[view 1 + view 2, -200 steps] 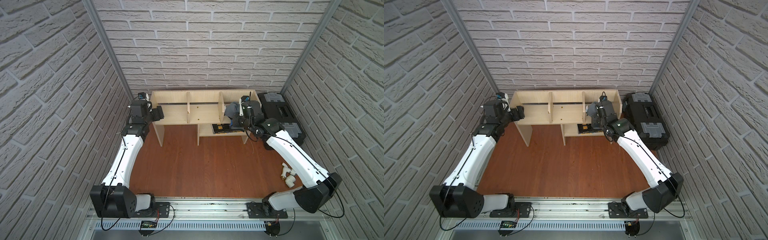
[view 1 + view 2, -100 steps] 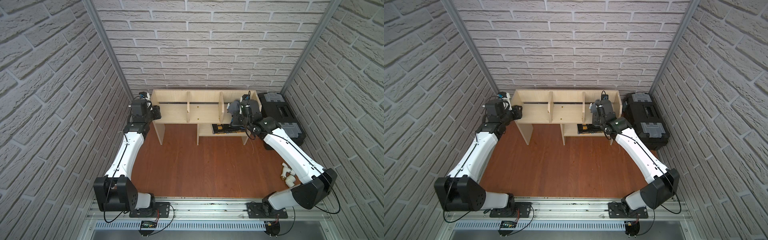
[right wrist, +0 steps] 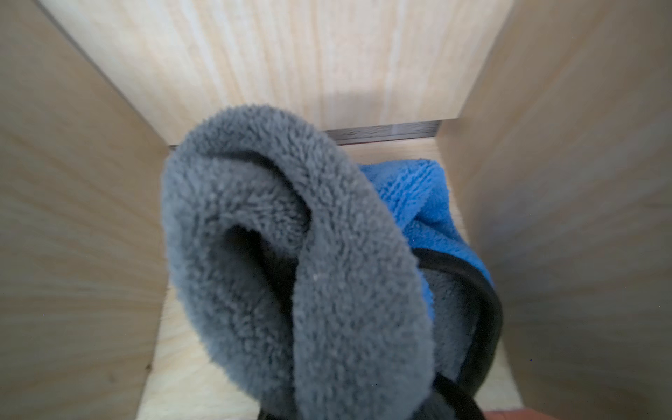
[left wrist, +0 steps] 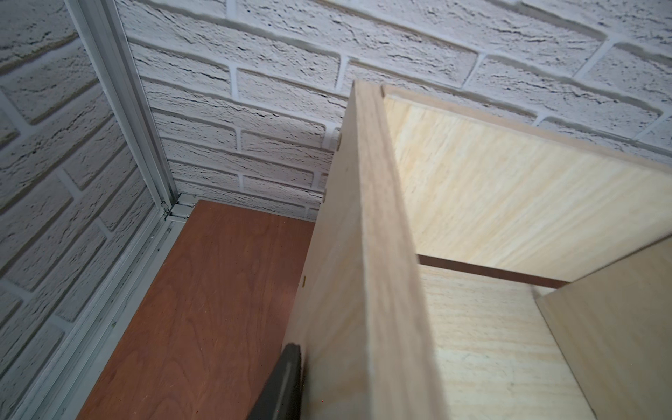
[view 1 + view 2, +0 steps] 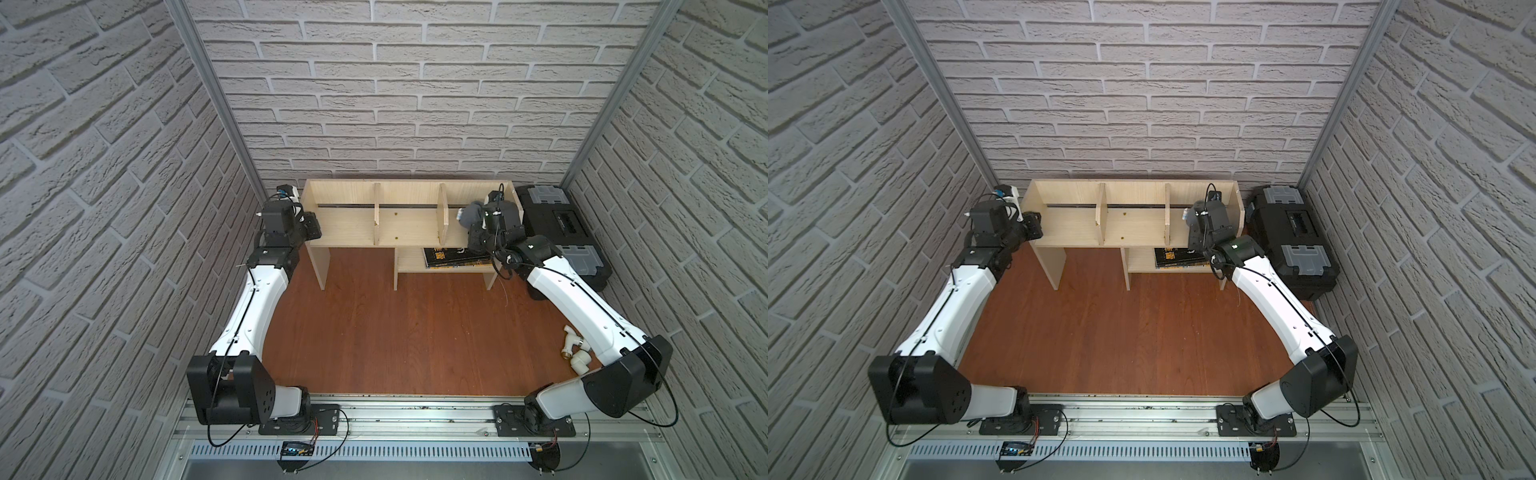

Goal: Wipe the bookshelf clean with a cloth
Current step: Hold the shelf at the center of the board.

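- The left gripper (image 5: 311, 225) straddles the left end panel of the bookshelf (image 5: 407, 224). In the left wrist view one dark finger (image 4: 287, 378) lies flat against the panel's outer face. The other is hidden behind the board, and the jaws are part open around the panel.
- The right gripper (image 5: 482, 226) is closed on the cloth (image 3: 291, 254), which bulges straight ahead of the jaws, grey side outward and blue side behind, with dark edging showing.
- Cloth and right jaws sit inside the top tier's right-hand compartment. The divider is on one side of the jaws, the end panel on the other and the back board ahead.
- Below the right jaws a dark book (image 5: 453, 257) lies on the small lower shelf.
- A black toolbox (image 5: 557, 224) stands just past the end panel beside the right jaws.
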Robot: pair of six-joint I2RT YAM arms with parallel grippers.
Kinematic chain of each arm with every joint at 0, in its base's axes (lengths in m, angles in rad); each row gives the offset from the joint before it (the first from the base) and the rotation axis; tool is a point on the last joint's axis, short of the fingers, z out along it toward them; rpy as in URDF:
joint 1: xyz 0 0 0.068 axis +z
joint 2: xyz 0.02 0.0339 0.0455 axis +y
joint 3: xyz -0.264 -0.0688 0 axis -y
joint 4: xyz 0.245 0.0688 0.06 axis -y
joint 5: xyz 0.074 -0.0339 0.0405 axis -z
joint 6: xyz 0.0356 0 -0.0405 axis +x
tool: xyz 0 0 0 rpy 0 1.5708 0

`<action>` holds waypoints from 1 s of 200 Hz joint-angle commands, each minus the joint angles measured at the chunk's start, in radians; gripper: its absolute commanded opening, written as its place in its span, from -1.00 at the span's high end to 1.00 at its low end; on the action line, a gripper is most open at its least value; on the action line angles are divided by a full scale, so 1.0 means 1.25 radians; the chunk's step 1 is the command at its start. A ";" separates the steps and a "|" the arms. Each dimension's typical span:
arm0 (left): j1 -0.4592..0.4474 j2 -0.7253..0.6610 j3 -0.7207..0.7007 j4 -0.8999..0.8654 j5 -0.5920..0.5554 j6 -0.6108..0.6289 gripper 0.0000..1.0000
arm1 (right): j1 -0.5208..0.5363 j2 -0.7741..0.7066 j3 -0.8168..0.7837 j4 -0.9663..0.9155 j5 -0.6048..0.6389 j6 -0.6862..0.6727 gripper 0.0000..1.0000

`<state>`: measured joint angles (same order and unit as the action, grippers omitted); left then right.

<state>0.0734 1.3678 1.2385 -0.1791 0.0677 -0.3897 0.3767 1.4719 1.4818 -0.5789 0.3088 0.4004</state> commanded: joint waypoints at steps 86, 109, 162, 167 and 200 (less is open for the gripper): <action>-0.028 -0.004 -0.022 0.001 0.033 0.003 0.43 | 0.006 0.016 0.089 0.183 -0.035 -0.030 0.95; -0.028 -0.003 -0.021 -0.001 0.028 0.005 0.43 | 0.007 0.002 0.084 0.187 0.063 -0.051 0.95; -0.028 -0.007 -0.023 -0.003 0.021 0.008 0.46 | 0.003 -0.026 0.035 0.129 0.346 -0.101 0.95; -0.029 -0.008 -0.023 -0.003 0.022 0.007 0.46 | 0.003 -0.034 0.021 0.132 0.354 -0.101 0.94; -0.029 -0.010 -0.025 -0.002 0.018 0.007 0.48 | 0.007 -0.071 -0.043 0.102 0.320 -0.065 0.95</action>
<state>0.0681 1.3647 1.2339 -0.1791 0.0441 -0.3809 0.3813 1.4387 1.4723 -0.4438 0.6682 0.2996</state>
